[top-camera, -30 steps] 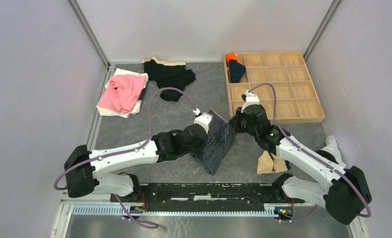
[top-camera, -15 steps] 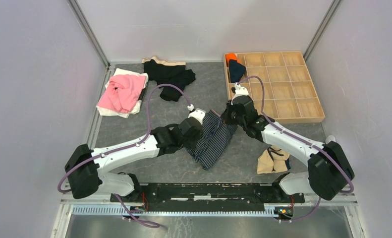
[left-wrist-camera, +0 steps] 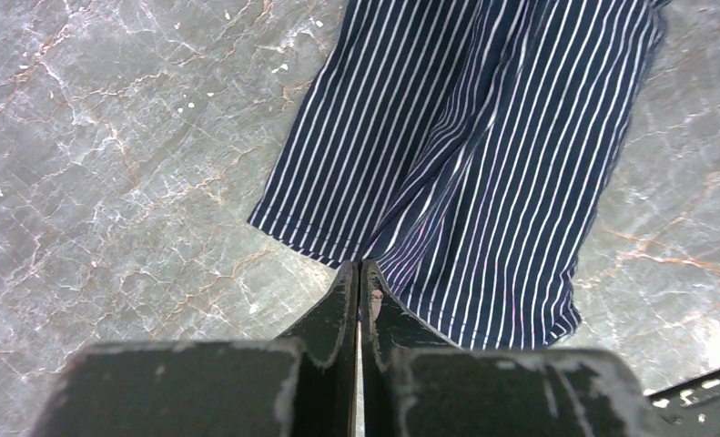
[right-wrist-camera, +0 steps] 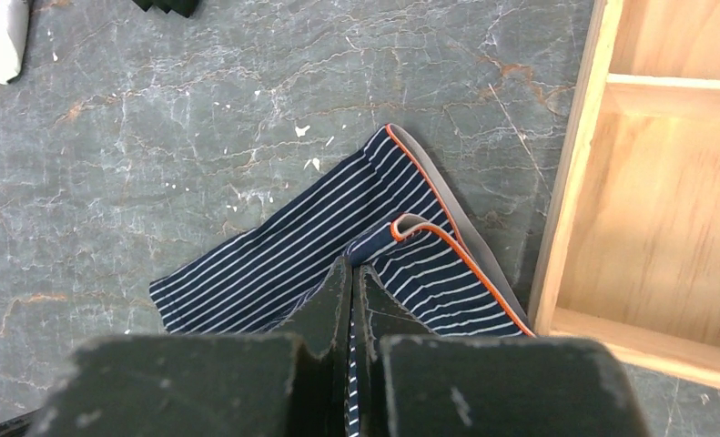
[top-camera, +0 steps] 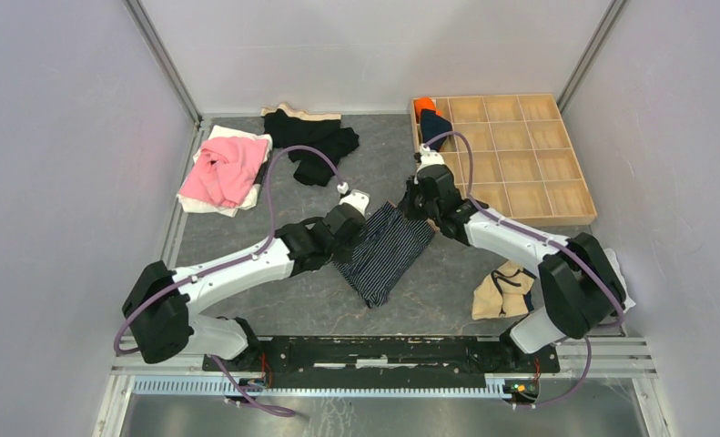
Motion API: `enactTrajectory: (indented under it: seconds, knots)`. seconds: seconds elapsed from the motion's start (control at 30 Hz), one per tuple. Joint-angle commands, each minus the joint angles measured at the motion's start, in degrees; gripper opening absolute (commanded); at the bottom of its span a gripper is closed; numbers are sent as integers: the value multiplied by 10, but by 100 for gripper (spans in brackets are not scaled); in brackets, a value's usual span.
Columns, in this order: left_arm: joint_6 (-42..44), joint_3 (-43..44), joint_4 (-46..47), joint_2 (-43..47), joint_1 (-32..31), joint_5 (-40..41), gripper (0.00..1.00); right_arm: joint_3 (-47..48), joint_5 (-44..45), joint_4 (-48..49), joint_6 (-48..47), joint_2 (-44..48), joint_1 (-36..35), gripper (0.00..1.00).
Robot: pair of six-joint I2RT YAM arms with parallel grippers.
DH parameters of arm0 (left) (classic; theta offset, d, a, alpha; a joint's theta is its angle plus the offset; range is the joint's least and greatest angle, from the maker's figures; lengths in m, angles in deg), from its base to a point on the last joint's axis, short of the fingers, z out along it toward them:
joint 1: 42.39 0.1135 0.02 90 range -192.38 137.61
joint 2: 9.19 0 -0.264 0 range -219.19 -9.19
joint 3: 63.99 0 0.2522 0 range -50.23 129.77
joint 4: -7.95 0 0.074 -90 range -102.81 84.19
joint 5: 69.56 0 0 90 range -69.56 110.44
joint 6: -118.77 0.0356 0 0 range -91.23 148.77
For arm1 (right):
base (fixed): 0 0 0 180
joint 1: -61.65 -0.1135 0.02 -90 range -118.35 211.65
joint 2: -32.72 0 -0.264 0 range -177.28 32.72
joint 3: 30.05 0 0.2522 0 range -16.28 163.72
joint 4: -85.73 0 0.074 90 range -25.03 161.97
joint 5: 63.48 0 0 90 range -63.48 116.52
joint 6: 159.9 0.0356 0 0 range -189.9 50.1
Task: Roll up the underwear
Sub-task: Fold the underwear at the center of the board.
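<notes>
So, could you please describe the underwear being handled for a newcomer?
Start at the wooden grid tray, back right. Just left of its near left corner, the underwear lies spread on the grey table. It alone is navy with thin pale stripes and orange trim.

Likely a robot lab cell: plain white walls (top-camera: 65, 137), metal frame rails (top-camera: 160, 59), grey marbled tabletop (top-camera: 383, 164).

Two claws: left (left-wrist-camera: 358, 269) and right (right-wrist-camera: 351, 264). One striped underwear (top-camera: 383, 255) between them. One wooden tray (right-wrist-camera: 565, 164) beside the right claw, holding two rolled pieces, one orange (top-camera: 424, 106) and one navy (top-camera: 435, 129). Beyond the left claw, one pink garment (top-camera: 221, 168) and one black heap (top-camera: 315, 138).
</notes>
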Motion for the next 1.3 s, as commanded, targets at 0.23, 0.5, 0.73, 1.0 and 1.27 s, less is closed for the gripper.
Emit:
enactTrajectory:
  seconds: [0.23,0.5,0.73,1.0,1.27]
  knots:
    - [42,12,12,-50,15,42,2,59,-35,42,-16,-78,18,0]
    - [49,18,11,-71,25,59,2,69,-46,52,-18,-113,24,0]
    - [47,28,8,-99,25,90,2,76,-65,62,-18,-143,25,0]
    - [45,38,14,-122,25,128,6,86,-76,66,-23,-171,26,2]
    - [43,39,8,-149,25,157,18,86,-85,68,-27,-177,26,15]
